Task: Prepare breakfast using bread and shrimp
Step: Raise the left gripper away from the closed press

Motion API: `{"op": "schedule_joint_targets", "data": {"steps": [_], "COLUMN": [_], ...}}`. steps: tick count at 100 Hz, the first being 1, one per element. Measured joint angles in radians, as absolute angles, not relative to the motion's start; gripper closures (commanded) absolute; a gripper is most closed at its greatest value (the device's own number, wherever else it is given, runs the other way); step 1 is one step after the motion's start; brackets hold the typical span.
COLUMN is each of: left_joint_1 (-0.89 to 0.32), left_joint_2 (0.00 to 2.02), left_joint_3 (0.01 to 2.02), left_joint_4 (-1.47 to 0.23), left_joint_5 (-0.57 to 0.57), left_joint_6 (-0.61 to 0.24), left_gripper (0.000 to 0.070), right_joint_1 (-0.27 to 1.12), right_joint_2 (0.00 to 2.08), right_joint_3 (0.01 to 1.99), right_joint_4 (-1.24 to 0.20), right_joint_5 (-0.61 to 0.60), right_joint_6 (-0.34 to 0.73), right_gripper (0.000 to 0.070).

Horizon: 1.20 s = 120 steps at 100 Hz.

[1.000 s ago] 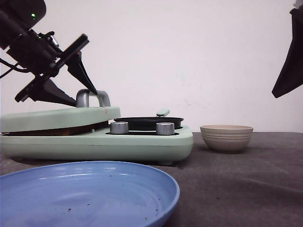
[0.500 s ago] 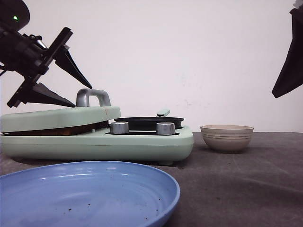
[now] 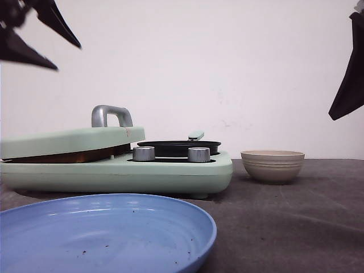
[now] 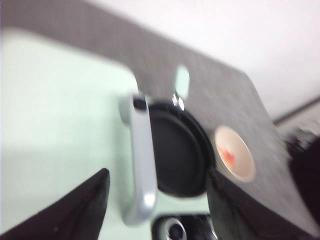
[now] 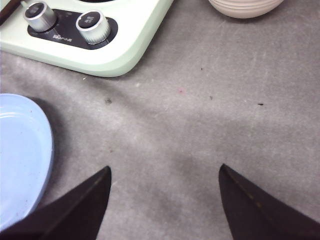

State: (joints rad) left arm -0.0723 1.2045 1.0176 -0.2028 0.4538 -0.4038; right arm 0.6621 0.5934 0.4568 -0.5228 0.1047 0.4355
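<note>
The shrimp (image 4: 227, 155) shows as pinkish-orange pieces inside the beige bowl (image 4: 235, 152), which stands to the right of the mint-green cooker (image 3: 170, 173). The bowl (image 3: 272, 165) hides them in the front view. The bread is out of view. The cooker's lid (image 3: 68, 141) lies shut, with its silver handle (image 3: 111, 116) upright. My left gripper (image 3: 68, 57) hangs open, high above the lid at the far left, holding nothing. In its blurred wrist view the left gripper (image 4: 158, 172) spreads over the handle (image 4: 140, 165). My right gripper (image 5: 165, 169) is open above bare table.
A black pan (image 3: 178, 147) sits on the cooker's right half, behind two silver knobs (image 3: 170, 154). A large blue plate (image 3: 102, 233) lies at the front left, close to the camera. The right arm (image 3: 346, 85) hangs at the right edge, above the grey table (image 3: 296, 216).
My left gripper has risen and moved left, away from the lid handle, staying open. The right arm, lid and bowl have not moved.
</note>
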Motion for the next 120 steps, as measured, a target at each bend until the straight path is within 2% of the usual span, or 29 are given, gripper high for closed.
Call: {"op": "schedule_joint_targets", "data": {"steps": [16, 37, 69, 92, 106, 120], "left_joint_1": [-0.072, -0.072, -0.072, -0.072, -0.072, -0.072], "left_joint_2": [1.062, 0.973, 0.926, 0.924, 0.9, 0.855], "left_joint_3": [1.018, 1.018, 1.018, 1.018, 1.017, 0.999], "left_joint_4": [-0.183, -0.199, -0.304, -0.412, -0.427, -0.426], "left_joint_5": [0.364, 0.338, 0.338, 0.338, 0.339, 0.339], "left_joint_6": [-0.336, -0.252, -0.229, -0.196, -0.164, -0.136], "left_gripper": [0.0388, 0.0387, 0.0388, 0.0387, 0.0387, 0.0388], "right_joint_1": [0.662, 0.662, 0.662, 0.657, 0.61, 0.514], "right_joint_2": [0.593, 0.593, 0.593, 0.601, 0.671, 0.802], "right_joint_3": [0.457, 0.457, 0.457, 0.477, 0.562, 0.669], "right_joint_4": [-0.523, -0.519, -0.516, -0.43, -0.44, -0.464], "right_joint_5": [0.105, 0.105, 0.105, 0.102, 0.088, 0.002], "right_joint_6": [0.435, 0.435, 0.435, 0.395, 0.385, 0.361], "right_gripper": [0.0286, 0.0286, 0.0286, 0.0285, 0.0285, 0.0285]}}
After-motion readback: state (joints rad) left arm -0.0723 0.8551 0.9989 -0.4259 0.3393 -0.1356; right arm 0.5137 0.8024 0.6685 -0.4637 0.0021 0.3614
